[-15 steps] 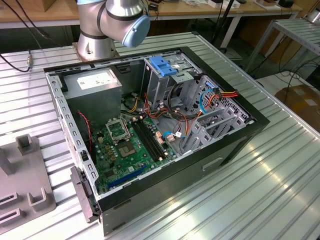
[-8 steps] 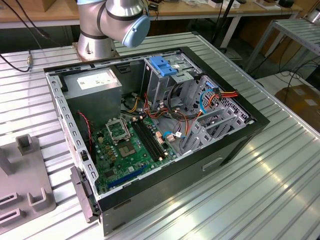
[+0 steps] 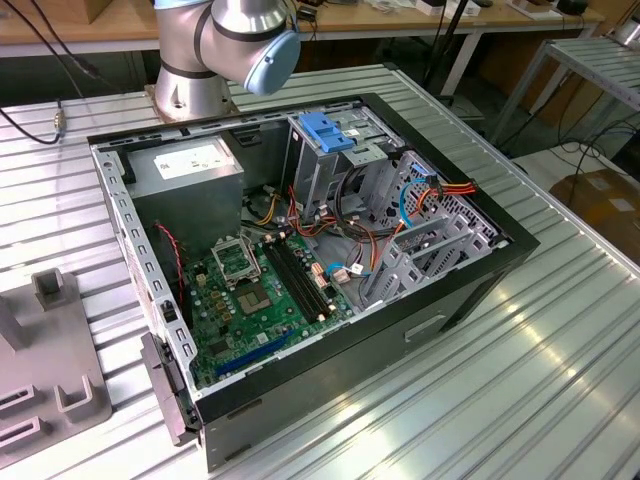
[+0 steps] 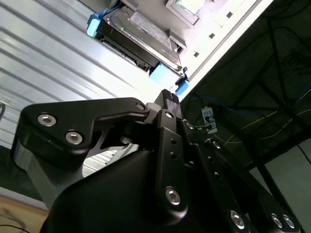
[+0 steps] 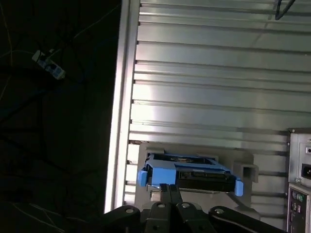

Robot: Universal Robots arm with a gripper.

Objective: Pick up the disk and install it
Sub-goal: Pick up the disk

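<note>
- At the edge of the bench (image 5: 218, 73), the hand (image 5: 168, 187) hovers closed and empty, tips aimed at the disk (image 5: 192, 175) just beyond.
- The disk rests untouched on a grey stand (image 5: 245, 160).
- A clean pick-up likely means opening wide, centring between the blue rails and staying level.
- Farther off stands the computer case (image 5: 299, 189).

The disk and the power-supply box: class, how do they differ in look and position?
The disk has blue rails; the power-supply box is plain grey. The disk rests on a grey holder on the slatted table; the power-supply box sits inside the open computer case. Both carry labels.
</note>
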